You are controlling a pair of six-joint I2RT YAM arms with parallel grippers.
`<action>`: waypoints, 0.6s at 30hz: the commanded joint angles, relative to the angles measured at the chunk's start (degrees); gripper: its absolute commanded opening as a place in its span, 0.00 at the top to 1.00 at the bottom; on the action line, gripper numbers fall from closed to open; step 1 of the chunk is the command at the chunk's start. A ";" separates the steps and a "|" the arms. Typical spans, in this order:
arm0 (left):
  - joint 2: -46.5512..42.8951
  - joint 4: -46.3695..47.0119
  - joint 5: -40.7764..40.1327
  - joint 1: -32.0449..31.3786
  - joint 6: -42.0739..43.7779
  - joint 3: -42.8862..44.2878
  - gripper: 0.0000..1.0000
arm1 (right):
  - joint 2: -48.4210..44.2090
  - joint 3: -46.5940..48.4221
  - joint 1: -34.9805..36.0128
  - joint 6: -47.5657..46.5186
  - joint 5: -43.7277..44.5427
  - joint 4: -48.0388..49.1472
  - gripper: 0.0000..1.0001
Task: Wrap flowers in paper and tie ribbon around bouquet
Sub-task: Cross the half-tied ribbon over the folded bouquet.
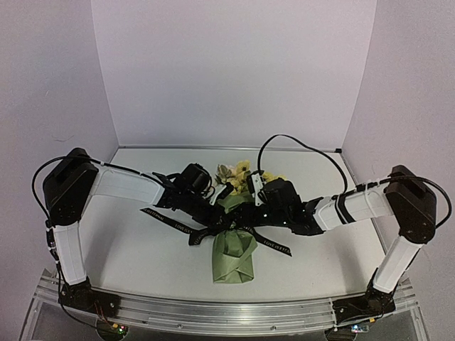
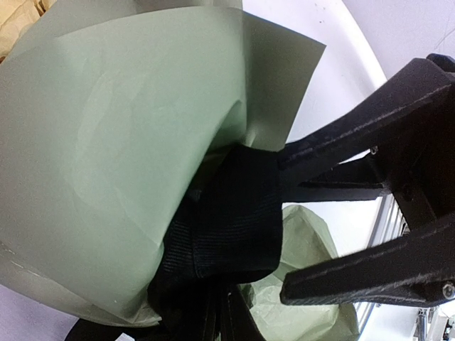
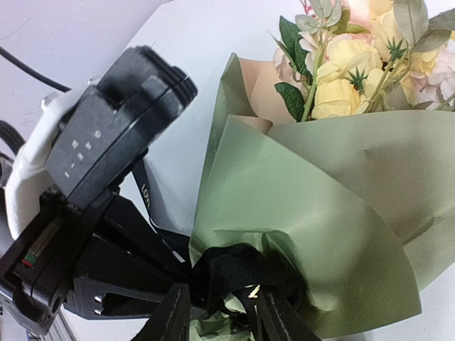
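Top external view puts the task near its end. The flowers [image 1: 238,172] already sit inside a cone of olive paper [image 1: 234,261], and the black ribbon [image 1: 168,219] crosses the waist of the bouquet [image 1: 234,245]. Wrapping looks done, and I judge the tie to be in its last stage.

On the left, one ribbon tail with pale lettering trails over the white table [image 1: 135,263] beneath the left arm. The left gripper [image 2: 283,224] is clenched. In the right wrist view its fingertips converge on the ribbon at the knot, so it appears to be pinching it.

In the centre, the bouquet lies flat on the table, with the cream and yellow blooms toward the far wall and the folded foot toward the arms. The paper is smooth and overlaps in broad curved flaps, cinched where the ribbon bunches.

On the right, the fingers of the right gripper [image 3: 227,323] stand apart on either side of the dark knot, and I cannot see them gripping anything. A second tail runs out beneath that arm.

Whether the knot is snug cannot be told. Any final tightening and letting go seem to be what is left.
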 commanded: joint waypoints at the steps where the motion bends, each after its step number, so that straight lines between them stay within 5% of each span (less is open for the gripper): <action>1: 0.28 -0.36 -0.04 -0.23 -0.46 2.12 0.95 | -2.05 0.32 -0.31 2.22 1.37 1.73 0.67; 8: -0.15 -0.34 0.16 -0.29 -0.25 1.75 0.94 | -0.92 1.11 -0.30 1.85 0.82 1.20 0.75; 18: -0.59 -0.17 0.40 -0.27 -0.17 1.56 0.94 | -0.59 0.68 -0.33 1.37 -0.24 0.42 1.00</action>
